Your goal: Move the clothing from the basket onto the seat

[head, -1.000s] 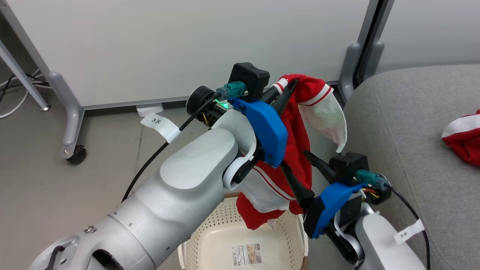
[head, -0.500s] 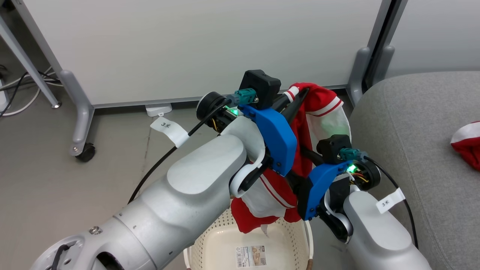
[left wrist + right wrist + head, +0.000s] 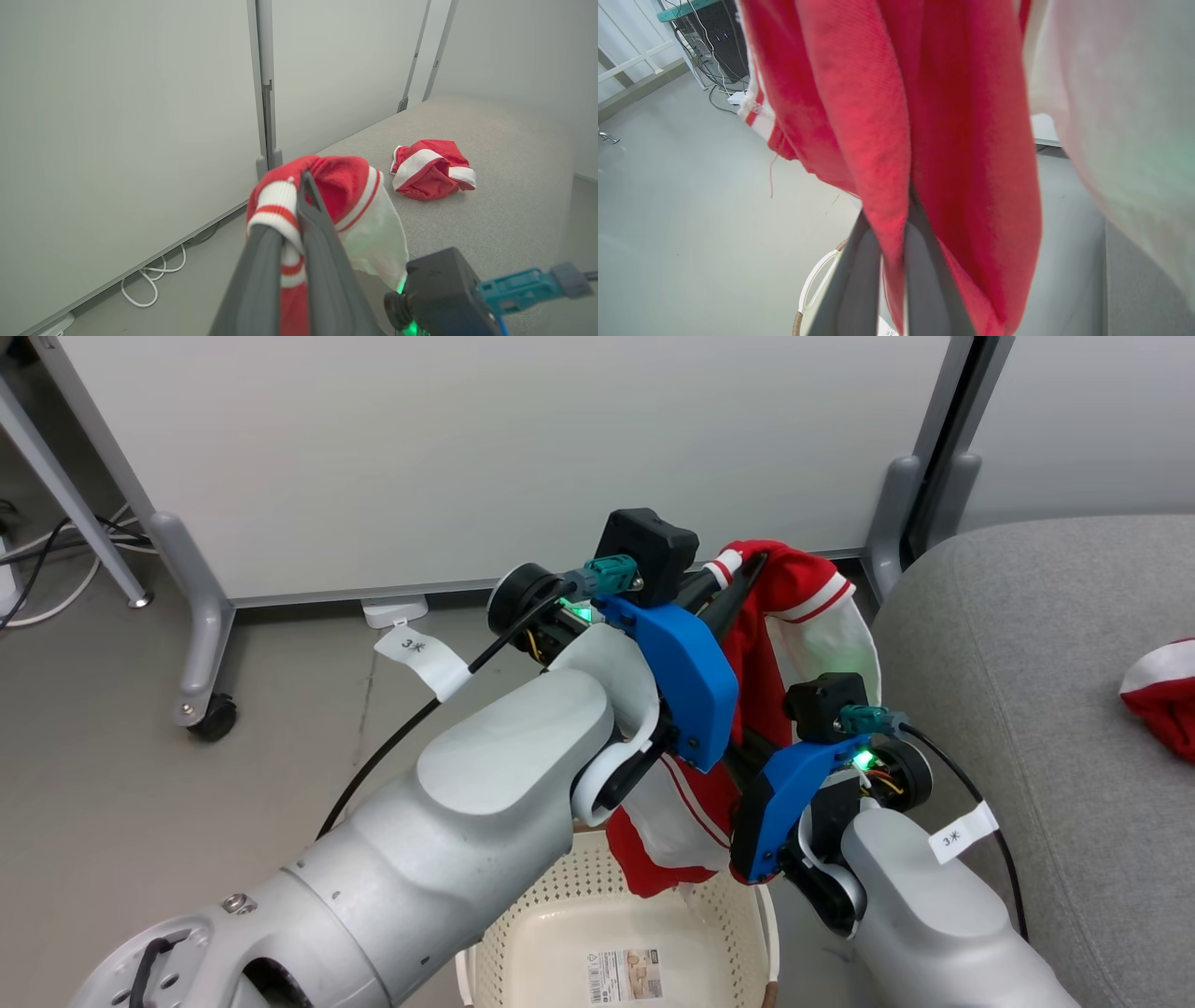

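A red garment with white panels (image 3: pixel 803 588) hangs in the air above the basket (image 3: pixel 551 905), draped over my left gripper (image 3: pixel 742 565). That gripper is shut on the garment's striped cuff (image 3: pixel 275 205). Lower down, my right gripper (image 3: pixel 896 224) is shut on a red fold of the same garment (image 3: pixel 962 140); in the head view its blue wrist housing (image 3: pixel 784 793) sits against the cloth. The basket's floor shows a paper label (image 3: pixel 621 973). A second red and white garment (image 3: pixel 432 168) lies on the grey seat (image 3: pixel 1027 653) to the right.
White partition panels on grey legs with a caster (image 3: pixel 215 717) stand behind. Cables lie on the floor at the left (image 3: pixel 47 607). The seat's rounded corner (image 3: pixel 910 579) is just right of the hanging garment.
My right gripper has gone from open to shut on the hanging garment, moving left to it. The head camera shifted slightly early on. The left gripper holds as before.
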You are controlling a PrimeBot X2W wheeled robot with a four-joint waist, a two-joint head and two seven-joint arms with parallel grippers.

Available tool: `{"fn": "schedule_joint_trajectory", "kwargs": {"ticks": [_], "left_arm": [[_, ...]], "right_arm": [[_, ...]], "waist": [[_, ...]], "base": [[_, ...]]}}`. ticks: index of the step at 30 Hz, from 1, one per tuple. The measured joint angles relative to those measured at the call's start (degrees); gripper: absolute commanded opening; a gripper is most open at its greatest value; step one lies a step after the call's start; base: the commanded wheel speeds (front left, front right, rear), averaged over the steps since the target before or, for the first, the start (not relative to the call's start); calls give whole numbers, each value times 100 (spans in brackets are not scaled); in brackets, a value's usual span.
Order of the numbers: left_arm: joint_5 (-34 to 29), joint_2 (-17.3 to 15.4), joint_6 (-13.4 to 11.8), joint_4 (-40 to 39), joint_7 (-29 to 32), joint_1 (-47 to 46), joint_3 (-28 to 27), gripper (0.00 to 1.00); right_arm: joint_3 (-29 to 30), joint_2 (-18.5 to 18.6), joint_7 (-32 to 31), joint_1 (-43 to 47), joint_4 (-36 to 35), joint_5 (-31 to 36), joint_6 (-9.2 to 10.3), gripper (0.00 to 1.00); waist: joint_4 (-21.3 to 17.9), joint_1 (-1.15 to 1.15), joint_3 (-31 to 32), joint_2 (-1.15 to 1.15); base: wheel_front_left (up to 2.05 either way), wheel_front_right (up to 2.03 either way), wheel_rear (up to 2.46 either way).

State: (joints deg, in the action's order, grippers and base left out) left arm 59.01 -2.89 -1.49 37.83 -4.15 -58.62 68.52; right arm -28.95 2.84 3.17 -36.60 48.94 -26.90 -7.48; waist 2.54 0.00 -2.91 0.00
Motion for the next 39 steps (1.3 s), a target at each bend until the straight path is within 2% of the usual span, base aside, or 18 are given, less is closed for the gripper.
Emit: {"fn": "schedule_joint_trajectory", "kwargs": {"ticks": [12,13,15,16,17,18,29,35,39], "left_arm": [[102,0,-1,134,-57,-24,101,0],[103,0,0,141,-57,-24,110,6],[105,0,1,162,-53,-25,134,41],[120,0,2,169,-47,-25,148,49],[146,0,9,176,-22,-25,162,91],[153,0,15,182,-2,-25,177,100],[242,0,104,275,92,92,260,100],[249,-114,109,326,-289,269,178,100],[238,-344,100,266,-747,488,56,100]], "right_arm": [[-339,1,248,-157,337,-355,0,0],[-363,1,255,-168,361,-368,0,0],[-405,1,291,-199,403,-412,0,0],[-423,1,299,-207,424,-433,0,0],[-442,1,307,-211,446,-455,0,0],[-458,1,327,-219,471,-472,0,0],[-516,1,531,-385,705,-655,0,0],[-513,1,642,-432,829,-703,0,0],[-508,1,719,-447,854,-728,0,0]], "waist": [[-86,0,67,0],[-90,0,69,0],[-99,0,73,0],[-102,0,75,0],[-107,0,77,0],[-111,0,79,0],[-138,0,89,0],[-144,0,89,0],[-160,0,109,0]], "base": [[0,0,0],[0,0,0],[0,0,0],[0,0,0],[0,0,0],[0,0,0],[0,0,0],[0,0,0],[0,0,0]]}}
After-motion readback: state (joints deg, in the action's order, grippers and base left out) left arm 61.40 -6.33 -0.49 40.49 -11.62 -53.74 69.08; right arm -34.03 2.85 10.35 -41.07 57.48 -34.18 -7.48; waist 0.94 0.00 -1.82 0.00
